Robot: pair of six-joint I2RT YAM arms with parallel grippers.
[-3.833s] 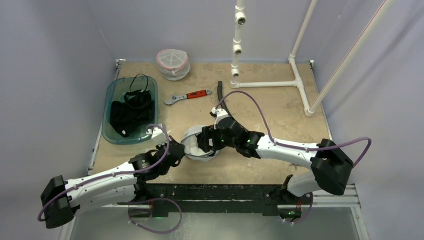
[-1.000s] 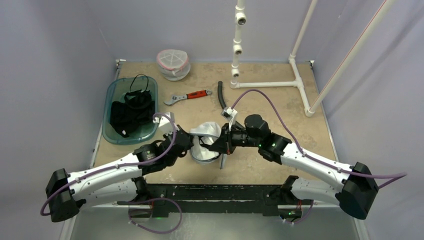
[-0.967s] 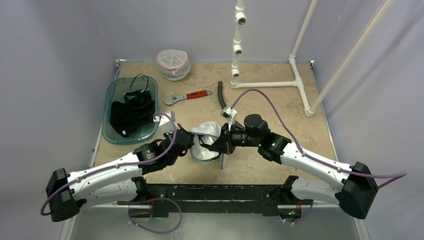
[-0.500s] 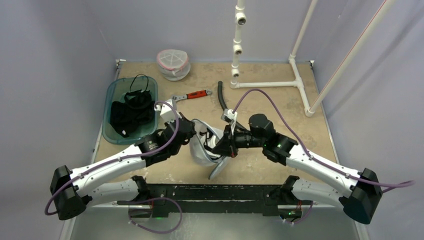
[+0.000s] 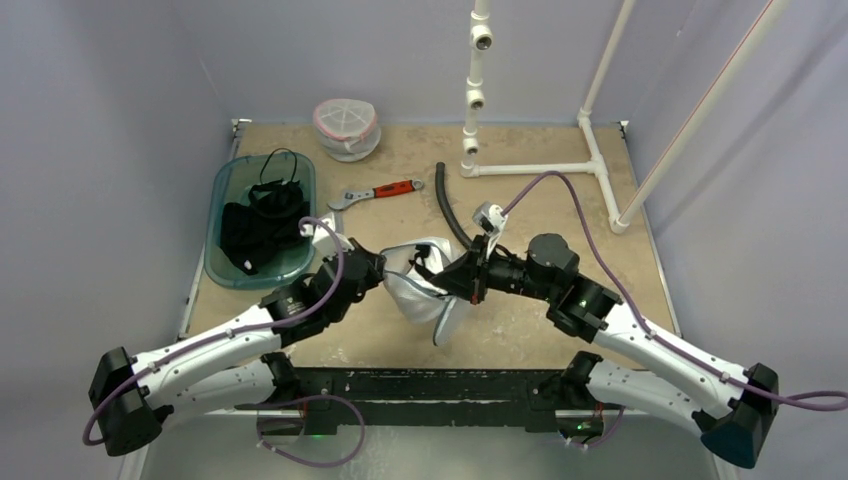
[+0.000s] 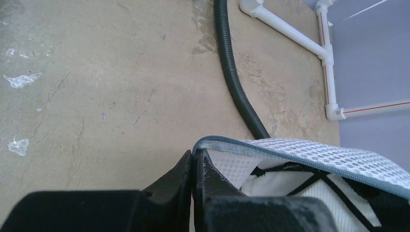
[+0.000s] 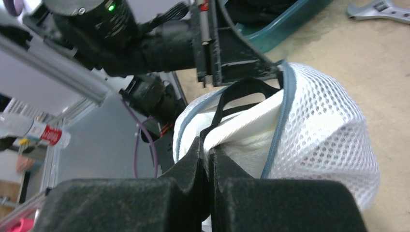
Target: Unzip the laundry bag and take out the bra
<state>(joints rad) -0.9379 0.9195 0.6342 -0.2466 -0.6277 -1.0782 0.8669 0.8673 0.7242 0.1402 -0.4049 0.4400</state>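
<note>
The white mesh laundry bag (image 5: 415, 272) with a blue zipper hangs just above the table between both arms, its mouth gaping open. My left gripper (image 5: 384, 272) is shut on the zipper edge of the bag (image 6: 314, 157), pinching the blue rim at its corner. A white bra (image 7: 251, 121) with black straps bulges out of the opening. My right gripper (image 7: 209, 145) is shut on a fold of that white fabric at the mouth of the bag (image 7: 329, 135). From above, a white flap of the bag (image 5: 450, 320) hangs down below the right gripper (image 5: 447, 278).
A teal tub (image 5: 222, 190) holding black garments sits at the left. A second mesh bag (image 5: 346, 127) stands at the back. A red-handled wrench (image 5: 378, 192), a black hose (image 5: 452, 215) and a white PVC pipe frame (image 5: 540, 168) lie behind the bag.
Both grippers have lifted the bag and carried it slightly right. The right arm has mostly risen, and moved a little to the right.
</note>
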